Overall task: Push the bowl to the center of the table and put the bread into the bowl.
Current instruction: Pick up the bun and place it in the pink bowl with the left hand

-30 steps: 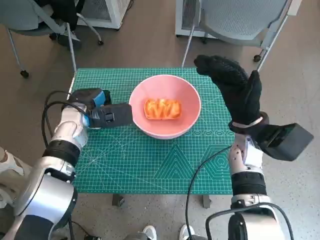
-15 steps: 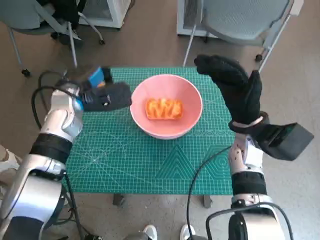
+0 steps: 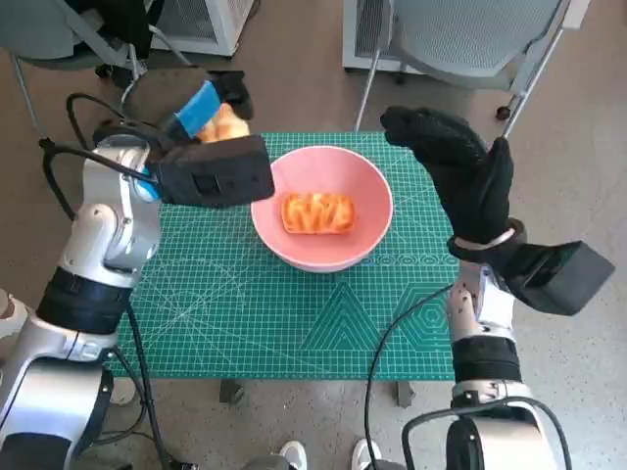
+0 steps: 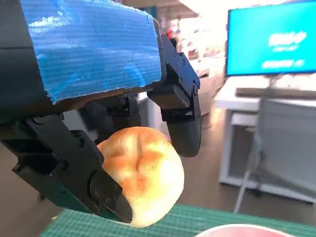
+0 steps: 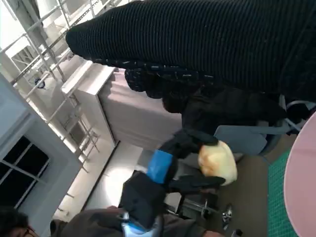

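Observation:
A pink bowl (image 3: 364, 238) stands on the green mat (image 3: 245, 313) near the table's middle, with an orange-glazed bread (image 3: 316, 212) lying in it. My left hand (image 3: 208, 110) is raised above the mat's far left corner and grips a round pale bread roll (image 3: 224, 124). The left wrist view shows that roll (image 4: 140, 182) held between the black fingers (image 4: 180, 118), with the bowl's rim (image 4: 237, 229) just below. In the right wrist view the left hand (image 5: 160, 167) holds the roll (image 5: 217, 160) in the air. My gloved right hand (image 3: 458, 174) hovers open, to the right of the bowl.
Grey chairs (image 3: 470, 34) stand behind the table, with another chair (image 3: 59, 39) at the far left. A person's shoes (image 3: 292, 455) show under the table's near edge. A person (image 5: 12, 222) appears in a corner of the right wrist view.
My left hand has lifted from the mat beside the bowl and swung up and back, now showing the roll in its grip. The right hand and bowl have stayed put.

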Tool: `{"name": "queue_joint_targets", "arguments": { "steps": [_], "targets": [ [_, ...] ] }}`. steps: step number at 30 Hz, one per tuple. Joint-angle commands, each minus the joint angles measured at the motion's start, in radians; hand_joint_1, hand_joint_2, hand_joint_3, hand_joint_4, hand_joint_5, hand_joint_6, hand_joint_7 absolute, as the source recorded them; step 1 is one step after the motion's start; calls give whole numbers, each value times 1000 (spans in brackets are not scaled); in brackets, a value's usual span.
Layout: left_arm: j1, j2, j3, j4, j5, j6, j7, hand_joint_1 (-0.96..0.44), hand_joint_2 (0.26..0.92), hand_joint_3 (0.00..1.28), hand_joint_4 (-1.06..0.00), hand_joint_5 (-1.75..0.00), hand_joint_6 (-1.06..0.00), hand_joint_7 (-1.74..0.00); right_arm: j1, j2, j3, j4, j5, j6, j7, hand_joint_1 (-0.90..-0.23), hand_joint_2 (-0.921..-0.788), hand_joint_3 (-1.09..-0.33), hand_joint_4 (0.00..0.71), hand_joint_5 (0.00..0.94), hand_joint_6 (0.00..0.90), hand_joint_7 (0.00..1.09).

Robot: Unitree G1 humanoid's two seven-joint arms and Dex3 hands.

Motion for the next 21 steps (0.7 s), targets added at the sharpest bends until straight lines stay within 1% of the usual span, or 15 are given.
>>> {"name": "queue_joint_targets", "arguments": {
  "steps": [1,13,21],
  "targets": [
    [6,3,17,-52,9,6,-20,2,880,80,-787,-1109,-677,-1072,19,3,0,5,3,8,5,-695,-921,-883,114,1,-1,309],
    [-10,-75,-16,-71,15,-9,-37,2,886,70,-786,-1089,-672,-1095,18,1,-4,12,5,1,9,-698,-921,-882,114,1,-1,310],
    [-62,-161,-51,59,11,-48,-12,2,899,39,-795,-1051,-673,-1125,30,5,-2,-1,4,-3,6,-686,-921,-885,114,1,-1,305]
  ]
}}
